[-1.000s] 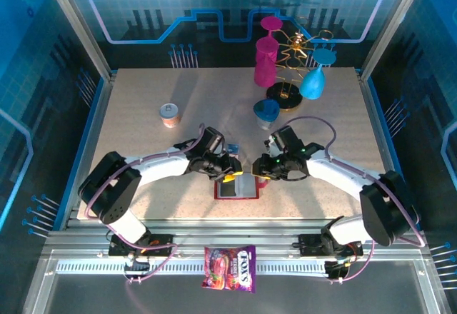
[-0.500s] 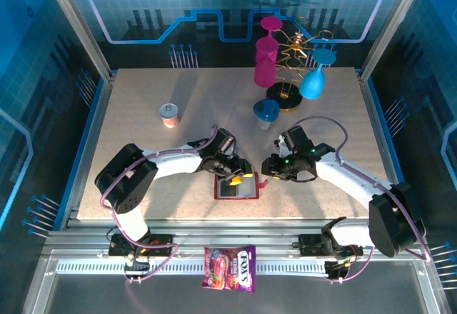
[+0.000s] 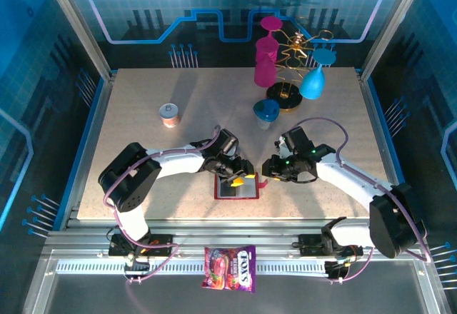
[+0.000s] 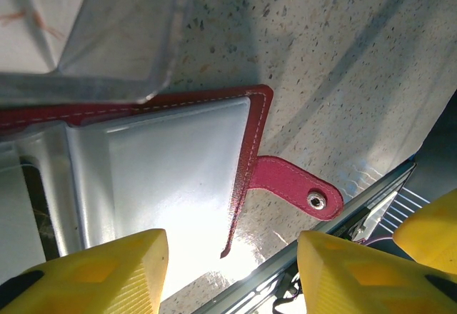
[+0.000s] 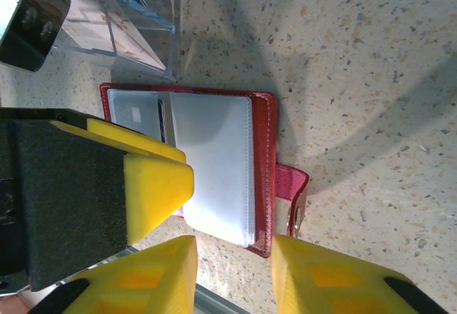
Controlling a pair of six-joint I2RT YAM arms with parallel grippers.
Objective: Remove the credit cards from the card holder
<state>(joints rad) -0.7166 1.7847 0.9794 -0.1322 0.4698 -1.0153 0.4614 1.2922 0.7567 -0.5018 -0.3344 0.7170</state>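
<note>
the left gripper (image 4: 228, 275) stood open, its two yellow fingers (image 4: 93, 275) well apart and with nothing held between them. directly under the gap lay the card holder (image 4: 164, 171), dark red and opened flat on the speckled table (image 4: 343, 57). the near edge of its clear pocket came in between the fingertips. the side tab (image 4: 289, 189) of the card holder (it had a small metal snap) pointed out toward the right finger. beyond the card holder, further from the fingers, stood a transparent acrylic tray (image 4: 107, 43), just beside the far edge of the card holder.

the right gripper (image 5: 230, 278) was not closed either. its fingers were partly apart, and a corner of the card holder was seen in the gap and the side tab beyond the right finger's tip, but i could not tell if the fingers touched them. close on its left was one finger of the left gripper, above the clear pocket. in the acrylic tray, beyond both grippers, lay credit cards (image 5: 96, 28), one pinkish-white and one dark blue. whether any cards were inside the pockets, i could not tell.
</note>
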